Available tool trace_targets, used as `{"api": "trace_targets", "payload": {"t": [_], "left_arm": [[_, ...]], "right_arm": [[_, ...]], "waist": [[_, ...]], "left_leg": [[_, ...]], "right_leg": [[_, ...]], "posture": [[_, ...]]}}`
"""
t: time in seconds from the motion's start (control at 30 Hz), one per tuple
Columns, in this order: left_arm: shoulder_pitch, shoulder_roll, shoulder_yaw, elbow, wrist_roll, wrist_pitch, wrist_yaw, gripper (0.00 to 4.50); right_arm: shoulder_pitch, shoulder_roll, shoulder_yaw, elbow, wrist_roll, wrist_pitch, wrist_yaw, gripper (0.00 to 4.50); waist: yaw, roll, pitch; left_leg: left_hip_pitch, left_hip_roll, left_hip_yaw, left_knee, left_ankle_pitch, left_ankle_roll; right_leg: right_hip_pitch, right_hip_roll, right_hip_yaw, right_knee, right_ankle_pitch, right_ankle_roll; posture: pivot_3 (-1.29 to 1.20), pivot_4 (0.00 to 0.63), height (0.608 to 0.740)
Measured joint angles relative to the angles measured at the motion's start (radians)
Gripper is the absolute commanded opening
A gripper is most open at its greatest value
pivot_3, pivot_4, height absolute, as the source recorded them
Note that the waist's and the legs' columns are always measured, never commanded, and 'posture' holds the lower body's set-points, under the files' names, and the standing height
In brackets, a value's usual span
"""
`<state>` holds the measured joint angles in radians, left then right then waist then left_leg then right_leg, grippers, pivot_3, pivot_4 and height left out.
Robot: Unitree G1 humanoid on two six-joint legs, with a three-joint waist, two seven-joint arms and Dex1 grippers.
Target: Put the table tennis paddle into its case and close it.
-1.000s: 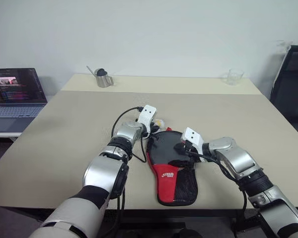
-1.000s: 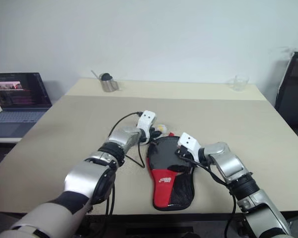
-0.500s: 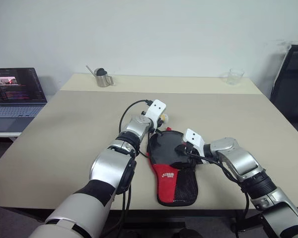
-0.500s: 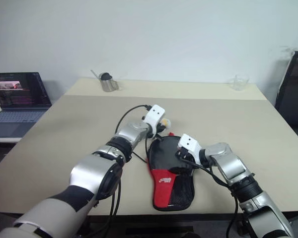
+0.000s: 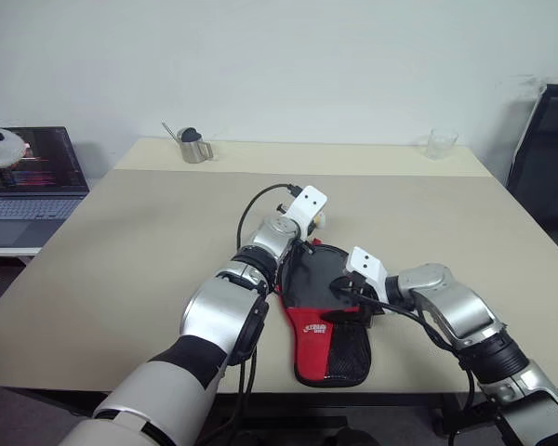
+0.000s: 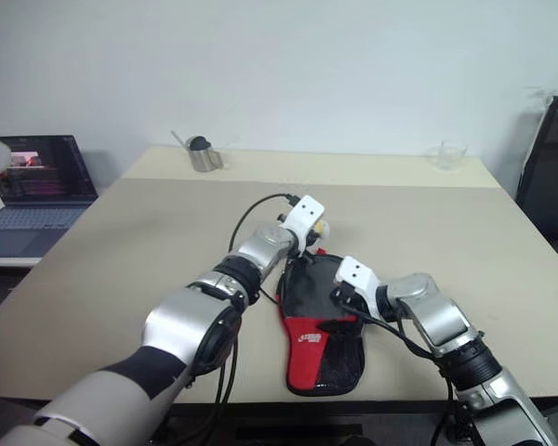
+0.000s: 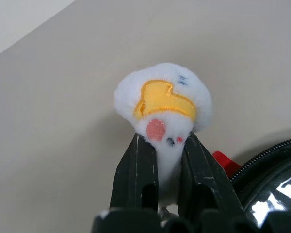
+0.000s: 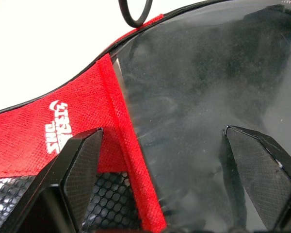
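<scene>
We see the case lying flat on the table, its clear round window showing the dark paddle head inside. Our left gripper is pinching a small white plush charm at the case's far zip edge. Our right gripper hovers over the window with its fingers spread wide. A metal cup, a glass and a laptop stand well apart.

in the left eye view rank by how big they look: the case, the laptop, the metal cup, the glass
1. laptop, cut off by the frame edge
2. case, close to it in size
3. metal cup and glass look alike; no ranking
</scene>
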<state>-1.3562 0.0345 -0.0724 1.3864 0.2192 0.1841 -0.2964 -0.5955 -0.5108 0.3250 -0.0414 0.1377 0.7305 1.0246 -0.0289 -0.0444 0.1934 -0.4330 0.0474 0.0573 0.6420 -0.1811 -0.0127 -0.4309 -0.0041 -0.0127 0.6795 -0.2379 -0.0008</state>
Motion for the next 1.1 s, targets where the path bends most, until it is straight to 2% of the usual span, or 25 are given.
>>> {"api": "trace_targets", "payload": {"t": [0.5, 1.1], "left_arm": [[-0.013, -0.076, -0.013, 0.008, 0.077, -0.017, 0.047, 0.2], [-0.02, -0.105, -0.009, 0.013, 0.101, -0.018, 0.089, 0.2]], "right_arm": [[0.113, -0.056, -0.025, -0.221, 0.067, 0.159, -0.067, 4.45], [0.117, -0.069, -0.027, -0.26, 0.124, 0.218, -0.136, 4.45]], "waist": [[0.002, 0.0, 0.0], [0.002, 0.0, 0.0]], "left_leg": [[0.0, 0.0, 0.0, 0.0, 0.0, 0.0], [0.0, -0.001, -0.001, 0.0, 0.0, 0.0]], "right_leg": [[0.0, -0.001, 0.0, -0.001, 0.0, 0.0], [0.0, -0.001, 0.0, -0.001, 0.0, 0.0]], "posture": [[0.0, 0.15, 0.74], [0.0, 0.15, 0.74]]}}
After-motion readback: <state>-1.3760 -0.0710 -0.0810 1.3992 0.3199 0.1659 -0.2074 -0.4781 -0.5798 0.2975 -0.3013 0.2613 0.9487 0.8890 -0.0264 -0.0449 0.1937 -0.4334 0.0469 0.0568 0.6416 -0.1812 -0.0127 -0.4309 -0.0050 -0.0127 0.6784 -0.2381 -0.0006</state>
